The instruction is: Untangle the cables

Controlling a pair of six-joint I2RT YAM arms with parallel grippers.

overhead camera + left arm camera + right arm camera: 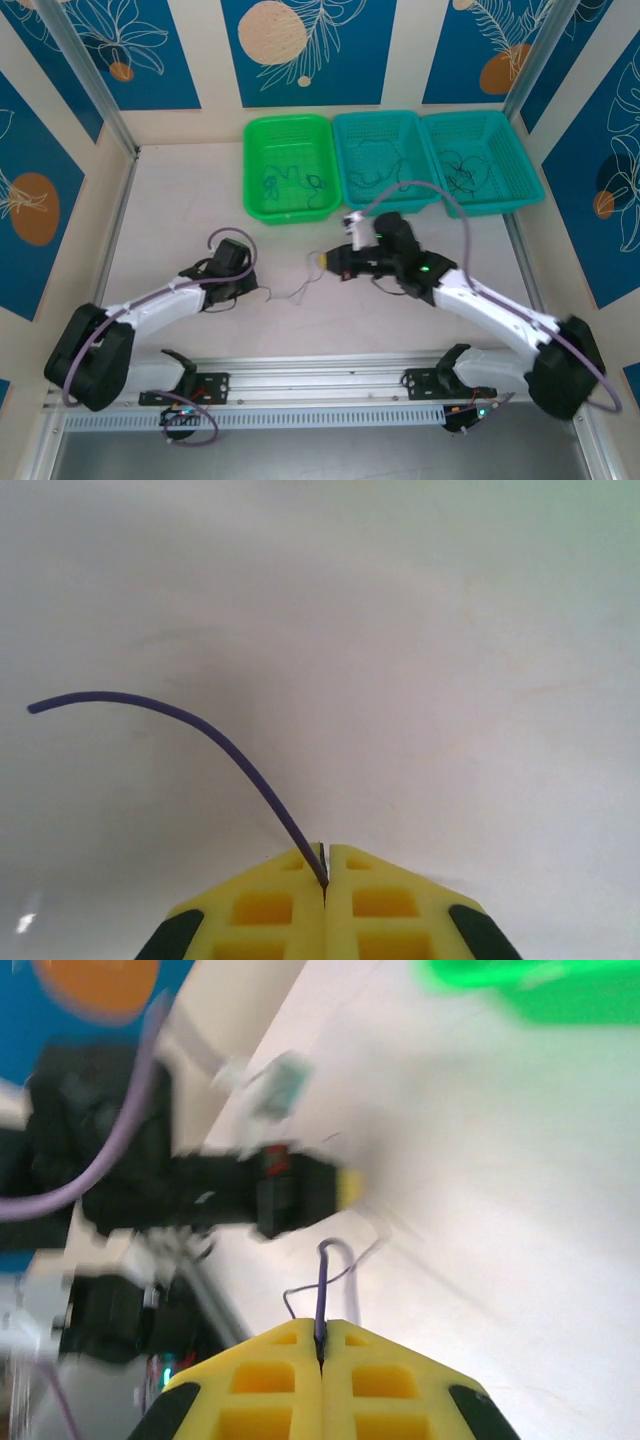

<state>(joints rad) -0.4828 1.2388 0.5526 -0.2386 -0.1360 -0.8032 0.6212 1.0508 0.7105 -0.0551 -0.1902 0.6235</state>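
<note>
1. Your left gripper (325,868) is pressed together, pinching a purple cable (200,723).
2. Your right gripper (322,1332) is clamped tight on a thin cable (321,1285).
3. The cables (298,291) stretch between them over the table (180,200), midway between its side edges, nearer the front edge.

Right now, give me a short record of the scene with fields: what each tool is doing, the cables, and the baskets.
left tool: shut on a purple cable, whose free end curves away to the left
right tool: shut on a cable loop
between tools: thin strand over the table
baskets: green basket, middle teal basket, right teal basket, in a row at the far edge
basket contents: thin wires in each
</note>
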